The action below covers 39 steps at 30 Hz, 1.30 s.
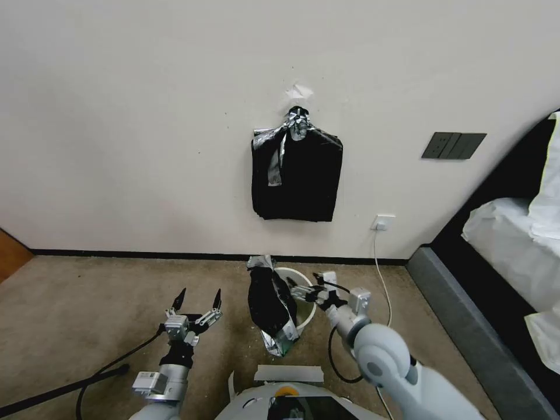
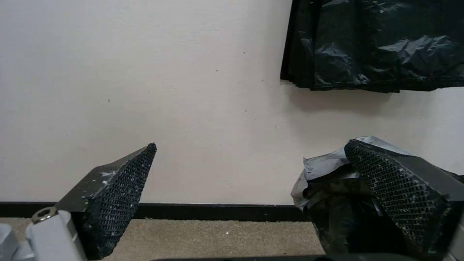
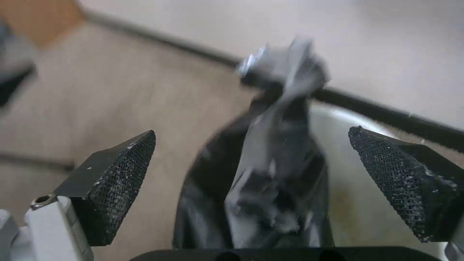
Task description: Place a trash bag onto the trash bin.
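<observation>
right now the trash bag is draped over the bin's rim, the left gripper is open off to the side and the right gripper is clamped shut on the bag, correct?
Not quite. The right gripper is open, as the right wrist view shows, its fingers spread either side of the trash bag. The rest holds: the bag hangs over the trash bin rim, and the left gripper is open off to the side.

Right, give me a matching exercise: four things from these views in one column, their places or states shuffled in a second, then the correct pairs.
Things:
1. trash bag
2. trash bin
3. stack of black bags
4. left end effector

Places or states:
A. hanging on the wall
B. open, above the carpet, holding nothing
C. draped over the rim, partly hanging outside
D. on the carpet near the wall

Pairs: 1-C, 2-D, 3-A, 4-B
</observation>
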### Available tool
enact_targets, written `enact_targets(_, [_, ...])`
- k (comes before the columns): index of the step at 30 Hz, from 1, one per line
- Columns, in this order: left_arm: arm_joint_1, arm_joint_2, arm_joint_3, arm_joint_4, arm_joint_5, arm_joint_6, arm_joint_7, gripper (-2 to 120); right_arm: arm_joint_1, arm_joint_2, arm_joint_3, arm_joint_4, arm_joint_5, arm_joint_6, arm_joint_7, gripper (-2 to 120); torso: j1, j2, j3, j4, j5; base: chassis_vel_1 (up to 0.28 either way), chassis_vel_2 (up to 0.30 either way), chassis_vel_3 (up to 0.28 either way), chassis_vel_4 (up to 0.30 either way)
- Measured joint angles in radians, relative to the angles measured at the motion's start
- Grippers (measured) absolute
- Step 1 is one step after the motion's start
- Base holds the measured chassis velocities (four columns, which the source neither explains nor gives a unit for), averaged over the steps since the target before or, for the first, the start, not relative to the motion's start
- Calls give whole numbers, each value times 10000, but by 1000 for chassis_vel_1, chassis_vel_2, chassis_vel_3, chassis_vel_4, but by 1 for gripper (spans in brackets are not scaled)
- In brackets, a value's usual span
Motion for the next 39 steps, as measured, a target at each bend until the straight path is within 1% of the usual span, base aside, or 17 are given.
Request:
enact_targets(6, [-37,-118,-8,23,33,6,-10,100,1093,315,-1285,-630,-122,-333,643,99,0,0,0,1,0,0,0,0,0])
enact_targets(8, [-27,-148,-9,31,41,6,-12,100,1611,436,-1945,-917,-454,-336,915,93,0,0,1,0,0,0,0,0,0])
enact_targets(12, [-21,-166,0,32,44,4,-13,100,1973,437,-2390,-1205,-955,-332,997,86,0,0,1,1,0,0,0,0,0])
enact_targets(14, [-28,-183,27,30,46,-7,-15,100,2227,211,-2733,-1368,-1203,-324,1091,75,0,0,0,-2,0,0,0,0,0])
enact_targets(17, [-42,-170,28,30,45,-13,-20,100,2395,29,-2927,-1343,-1109,-318,1226,68,0,0,1,-2,0,0,0,0,0])
enact_targets(19, [-75,-146,35,55,34,-21,-30,100,2679,-233,-3190,-1183,-756,-305,1539,57,0,0,0,-1,0,0,0,0,0])
enact_targets(20, [-75,-146,35,55,34,-21,-30,100,2679,-233,-3190,-1183,-756,-305,1539,57,0,0,0,-1,0,0,0,0,0])
enact_targets(21, [-96,-132,52,71,30,-26,-35,100,2857,-354,-3307,-1093,-479,-300,1730,51,0,0,0,-2,0,0,0,0,0])
enact_targets(23, [-159,-79,89,103,20,-28,-42,100,3271,-591,-3509,-941,389,-289,2206,41,0,0,0,-1,-1,0,0,0,0])
enact_targets(24, [-159,-79,89,103,20,-28,-42,100,3271,-591,-3509,-941,389,-289,2206,41,0,0,0,-1,-1,0,0,0,0])
enact_targets(26, [-257,-3,123,131,1,-27,-51,100,3750,-712,-3747,-854,1488,-279,2721,32,0,0,0,-1,0,0,0,0,0])
enact_targets(27, [-312,38,144,143,-6,-17,-56,100,4041,-723,-3907,-852,2084,-275,3043,28,0,0,0,-1,0,0,0,0,0])
enact_targets(29, [-335,54,154,147,-9,-10,-57,100,4182,-716,-3978,-856,2378,-273,3200,25,0,0,1,-1,-1,0,0,0,0])
enact_targets(31, [-410,148,216,154,-14,54,-66,100,4694,-628,-4151,-989,3437,-265,3749,13,0,0,0,3,-1,0,0,0,0])
enact_targets(34, [-469,207,265,163,-15,126,-83,100,4884,-591,-4205,-1061,3871,-263,3872,7,0,0,1,2,0,0,0,0,0])
enact_targets(35, [-518,248,303,172,-15,186,-105,100,4968,-562,-4219,-1096,4163,-259,3935,0,0,0,1,0,-1,0,0,0,0])
enact_targets(39, [-696,315,447,200,-16,377,-157,100,4972,-504,-4284,-1255,4373,-255,4039,0,0,0,0,0,0,0,0,0,0])
